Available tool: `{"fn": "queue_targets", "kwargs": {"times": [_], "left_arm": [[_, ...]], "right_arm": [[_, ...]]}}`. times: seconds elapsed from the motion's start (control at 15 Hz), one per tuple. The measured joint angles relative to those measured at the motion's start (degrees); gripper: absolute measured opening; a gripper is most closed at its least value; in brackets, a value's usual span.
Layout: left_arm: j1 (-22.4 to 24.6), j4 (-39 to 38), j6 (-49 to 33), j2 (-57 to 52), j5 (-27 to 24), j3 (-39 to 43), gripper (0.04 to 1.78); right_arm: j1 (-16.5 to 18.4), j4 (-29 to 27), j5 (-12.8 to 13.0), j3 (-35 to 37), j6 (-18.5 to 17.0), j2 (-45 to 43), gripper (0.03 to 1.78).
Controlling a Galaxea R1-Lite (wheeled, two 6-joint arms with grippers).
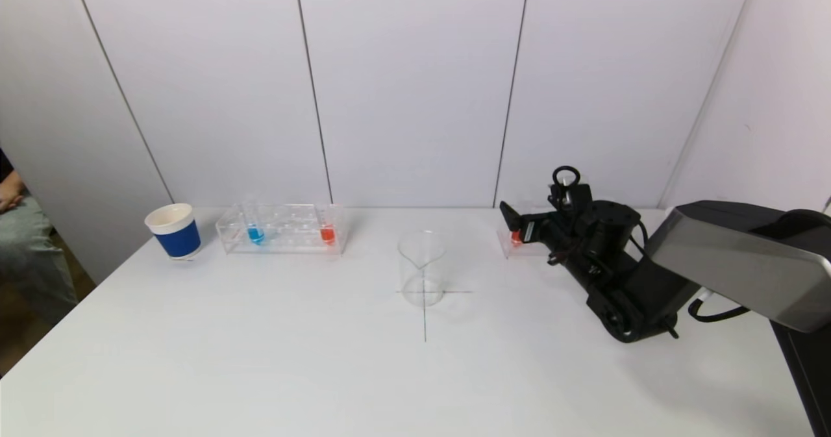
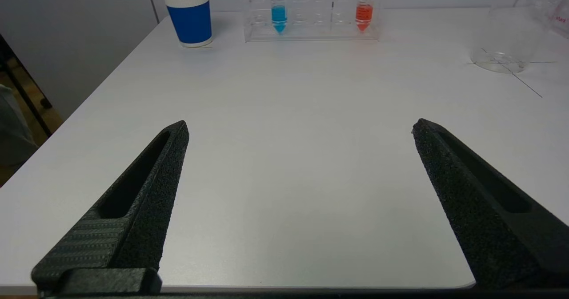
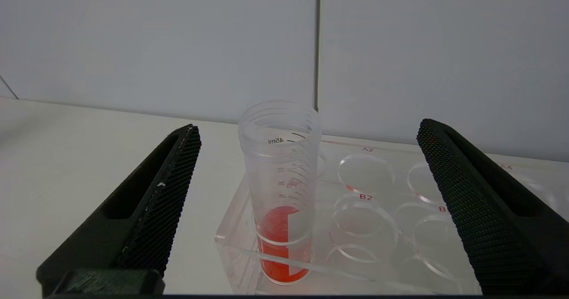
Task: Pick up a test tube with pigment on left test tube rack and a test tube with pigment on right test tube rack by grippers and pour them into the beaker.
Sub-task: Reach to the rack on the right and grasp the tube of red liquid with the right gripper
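Currently the reach-in step, nothing gripped. Landmark: the beaker (image 1: 422, 268), standing empty on a pencilled cross at mid-table.

Right gripper (image 3: 306, 134) is to the right of the beaker, at the near end of the right rack (image 1: 519, 242). Fingers spread wide, with the red tube (image 3: 280, 192) standing upright between them and touching neither. The tube sits in the rack's corner hole, red liquid low in it, mouth uncapped.

Left gripper (image 2: 298, 130) is also wide and holds nothing. It hangs over bare table, nearer the robot than the beaker and well short of the left rack (image 1: 282, 229); it does not show from the head camera.

Left rack stands to the left of the beaker, toward the back wall: a blue tube (image 1: 255, 229) at one end, a second red tube (image 1: 328, 229) at the end closer to the beaker. Paper cup (image 1: 174, 230) stands just beyond that rack, farther from the beaker.

Next move, as I judge it: ease the right gripper forward a little, close on the tube's clear upper wall, then lift straight up so the tube clears its hole before swinging toward the beaker.

Room: open table between each rack and the beaker. The table's (image 1: 260, 372) left edge runs past the cup; the wall is close behind both racks. Risk is dragging the light rack along if the lift tilts.
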State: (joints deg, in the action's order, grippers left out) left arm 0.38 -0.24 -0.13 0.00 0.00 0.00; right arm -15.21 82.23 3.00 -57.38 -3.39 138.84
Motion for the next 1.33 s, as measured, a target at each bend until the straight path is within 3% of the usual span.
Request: {"fn": "queue_targets", "kwargs": {"times": [1.33], "left_arm": [[0.00, 0.02, -0.02, 0.00, 0.00, 0.00, 1.76]], "right_arm": [[-1.62, -0.17, 0.00, -0.37, 0.06, 0.39, 1.74]]}}
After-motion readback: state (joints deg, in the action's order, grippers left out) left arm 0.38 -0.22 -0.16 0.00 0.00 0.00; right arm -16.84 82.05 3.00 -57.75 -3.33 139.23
